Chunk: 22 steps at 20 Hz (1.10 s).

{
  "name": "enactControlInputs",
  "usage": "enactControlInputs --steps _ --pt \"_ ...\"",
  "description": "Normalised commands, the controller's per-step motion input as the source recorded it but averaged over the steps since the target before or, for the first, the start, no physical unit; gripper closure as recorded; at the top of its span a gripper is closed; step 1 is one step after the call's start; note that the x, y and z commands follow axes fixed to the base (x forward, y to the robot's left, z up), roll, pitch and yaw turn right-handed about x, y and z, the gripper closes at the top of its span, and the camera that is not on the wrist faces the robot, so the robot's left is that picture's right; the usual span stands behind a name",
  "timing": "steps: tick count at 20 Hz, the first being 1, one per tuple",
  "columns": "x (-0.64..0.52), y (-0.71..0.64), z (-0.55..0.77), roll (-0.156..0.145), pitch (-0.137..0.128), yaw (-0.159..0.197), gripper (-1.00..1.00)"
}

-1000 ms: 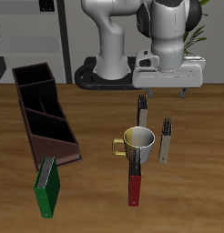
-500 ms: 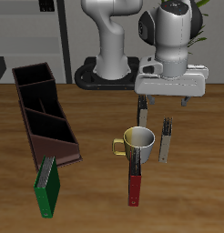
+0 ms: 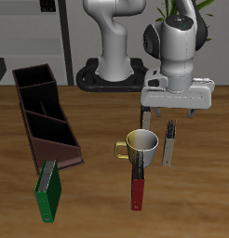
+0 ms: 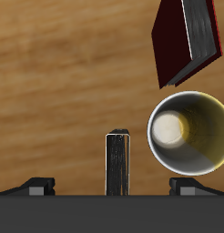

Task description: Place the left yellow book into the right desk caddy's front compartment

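Observation:
The left yellow book [image 3: 168,146] is a slim tan-grey book with a dark top end, standing upright beside the mug. It also shows in the wrist view [image 4: 118,162], end on, between my fingers. My gripper [image 3: 170,115] is open wide and empty, hovering above the book; in the wrist view [image 4: 114,187] it stands centred over it. The right desk caddy [image 3: 33,139] is a long dark maroon box with four compartments, well away across the table, with nothing visible inside.
A shiny cream mug [image 3: 142,144] [image 4: 188,132] stands close beside the book. A red book [image 3: 138,191] [image 4: 178,45] stands in front of the mug. Another slim book [image 3: 144,125] stands behind the mug, by one finger. A green book [image 3: 48,191] stands near the caddy's front end.
My gripper has come down and forward from near the robot's base to a place over the left yellow book. The objects on the table have not moved.

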Motion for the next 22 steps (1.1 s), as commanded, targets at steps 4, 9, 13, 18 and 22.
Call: enactControlInputs --steps 4,9,13,18,22 --pt "-0.01 0.15 -0.09 0.013 -0.026 -0.006 -1.00" --pt "0.02 0.05 -0.17 0.010 -0.005 0.006 -1.00" --pt "0.03 0.00 -0.13 0.003 0.010 -0.006 -1.00" --pt "0.01 0.04 -0.10 0.006 0.013 -0.015 -1.00" --pt "0.02 0.02 -0.16 0.006 0.020 -0.019 -1.00"
